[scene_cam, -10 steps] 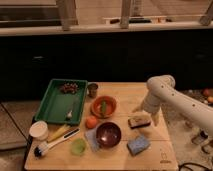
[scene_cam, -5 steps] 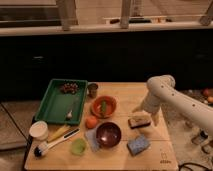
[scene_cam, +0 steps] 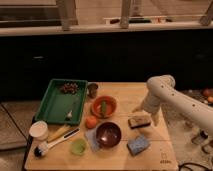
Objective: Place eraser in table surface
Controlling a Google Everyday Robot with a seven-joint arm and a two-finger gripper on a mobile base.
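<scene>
The eraser point(scene_cam: 139, 121), a small block with a pale tan top and dark brown base, lies flat on the light wooden table surface point(scene_cam: 122, 95) toward its right side. My gripper point(scene_cam: 145, 113) hangs at the end of the white arm point(scene_cam: 170, 95) right above and behind the eraser, its fingers to either side of the eraser's back edge. A blue pad point(scene_cam: 138, 144) lies just in front of the eraser.
A green tray point(scene_cam: 55, 105) with dark bits sits at the left. An orange bowl point(scene_cam: 104, 106), a dark red bowl point(scene_cam: 109, 133), an orange fruit point(scene_cam: 91, 122), a small cup point(scene_cam: 92, 90), a green cup point(scene_cam: 78, 146), a white cup point(scene_cam: 39, 130) and a brush point(scene_cam: 52, 142) fill the middle and left.
</scene>
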